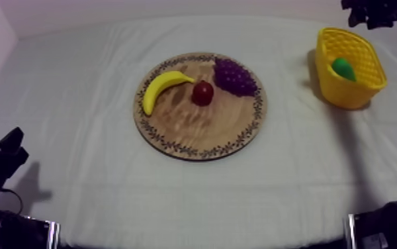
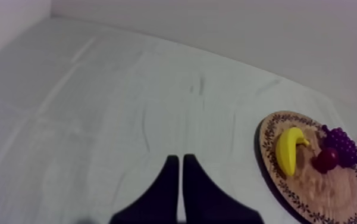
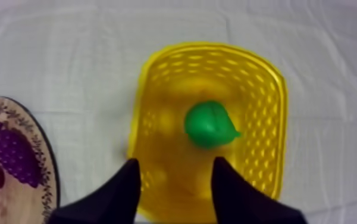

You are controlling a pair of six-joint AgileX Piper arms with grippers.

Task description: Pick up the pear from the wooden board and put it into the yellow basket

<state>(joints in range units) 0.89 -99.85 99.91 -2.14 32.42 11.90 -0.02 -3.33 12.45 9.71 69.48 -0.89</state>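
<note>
The right gripper is being held above the yellow basket, with its two black fingers spread wide and nothing being gripped between them. The green pear is lying inside the basket on its floor. It is just ahead of the fingertips and below them, nearer the line of the right finger than of the left, and it is being touched by neither finger. Seen from the wrist, the near wall of the basket is being overlapped by both fingertips. To that gripper's left, apart from the basket, the round wooden board is lying with the bunch of grapes and the small red fruit resting on it.

The left gripper is being held low over the grey-white cloth, well apart from the board. Its fingers are being pressed together into a narrow wedge with nothing between them. The board is lying ahead of it and to its right. On the board, the banana is lying nearest that gripper, the small red fruit is sitting beyond it, and the grapes are lying just beside the red fruit and farthest off. From above, the basket is standing on the cloth at the right arm's side of the table, well apart from the board.
</note>
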